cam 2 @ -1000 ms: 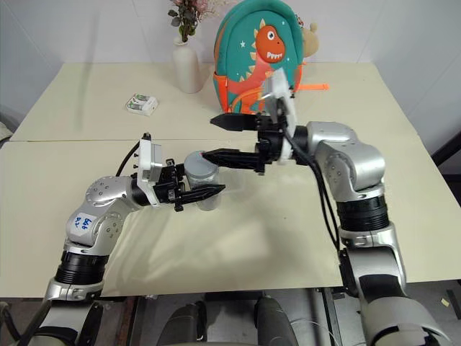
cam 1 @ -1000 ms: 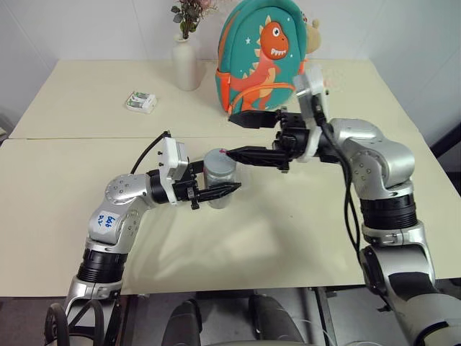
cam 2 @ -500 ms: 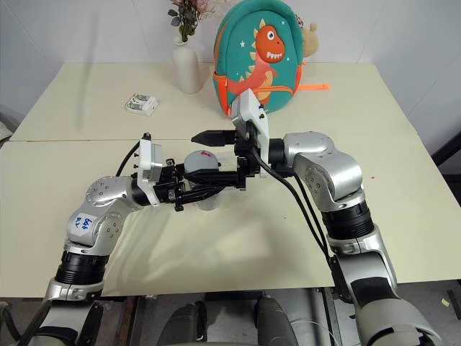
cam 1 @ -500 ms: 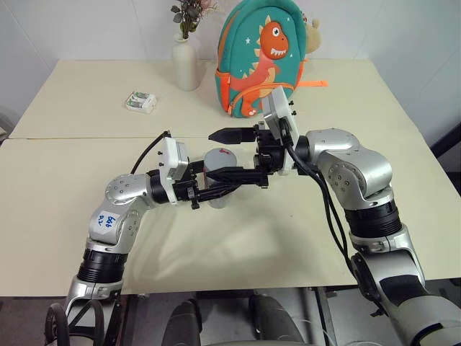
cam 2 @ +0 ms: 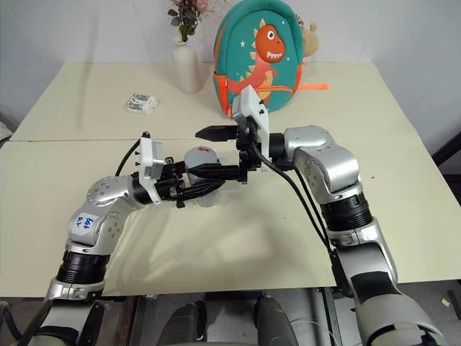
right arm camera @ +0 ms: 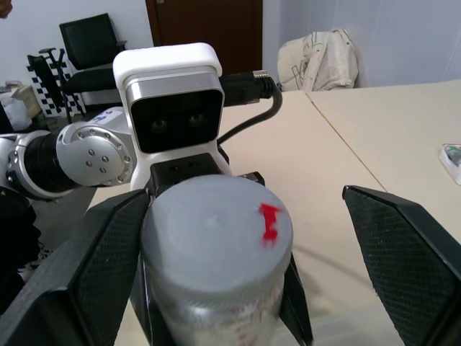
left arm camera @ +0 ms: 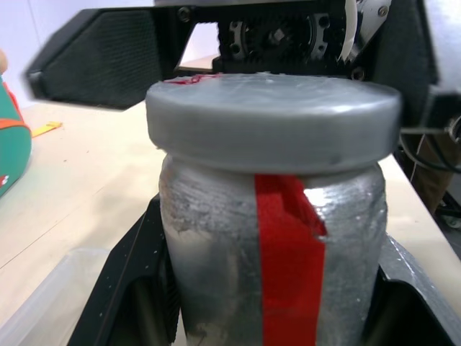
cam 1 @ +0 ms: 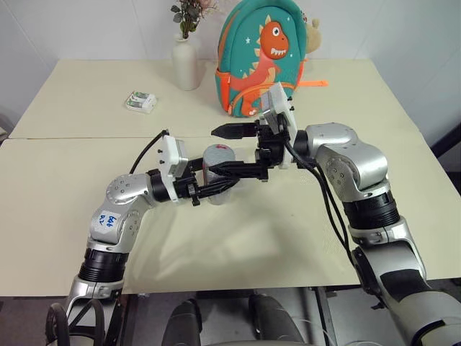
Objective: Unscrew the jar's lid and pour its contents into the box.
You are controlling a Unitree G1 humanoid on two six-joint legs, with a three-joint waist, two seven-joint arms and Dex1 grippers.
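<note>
Now lid (right arm camera: 216,216) between open jaws.

The right gripper (cam 1: 229,150) stands with its fingers (cam 1: 232,131) spread wide to either side of the lid (cam 1: 217,151), with free room between them and it. The left gripper's (cam 1: 216,189) fingers flank the jar (cam 1: 217,175), blocking its sides. The desk (cam 1: 274,223) in front lies bare, while the vase (cam 1: 184,63), backpack (cam 1: 262,52) and packet (cam 1: 140,101) stand well behind.
</note>
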